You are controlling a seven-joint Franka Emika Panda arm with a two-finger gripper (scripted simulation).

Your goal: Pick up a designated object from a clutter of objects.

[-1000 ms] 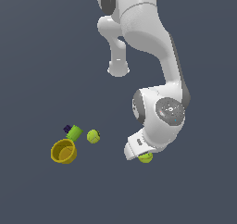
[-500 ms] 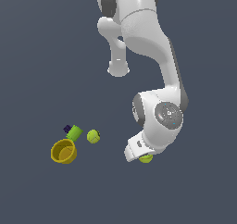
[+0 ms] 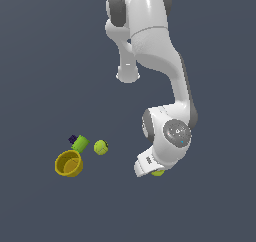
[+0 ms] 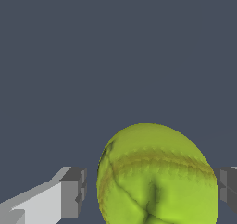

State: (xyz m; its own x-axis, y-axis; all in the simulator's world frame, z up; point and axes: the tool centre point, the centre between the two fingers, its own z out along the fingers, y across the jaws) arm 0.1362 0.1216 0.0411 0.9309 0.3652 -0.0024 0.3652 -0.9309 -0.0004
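A yellow-green tennis ball (image 4: 157, 177) with dark seam lines lies between my gripper's (image 4: 150, 193) two fingers. There is a clear gap between the ball and one grey fingertip (image 4: 74, 197), while the other fingertip (image 4: 227, 186) is right at the ball's side. The jaws are open around the ball. In the exterior view the hand (image 3: 150, 163) covers most of this ball (image 3: 159, 173), and only a sliver shows beneath it. A second tennis ball (image 3: 100, 147) lies apart, toward the exterior view's left.
A yellow cup (image 3: 68, 163) lies at the exterior view's left. A green cylinder (image 3: 80, 144) lies just behind it, beside a tiny dark piece (image 3: 72, 138). The floor is plain dark grey. The arm's base (image 3: 127, 73) stands at the back.
The hand has come down a little over the near tennis ball, which is now more hidden beneath it. The other objects have not moved.
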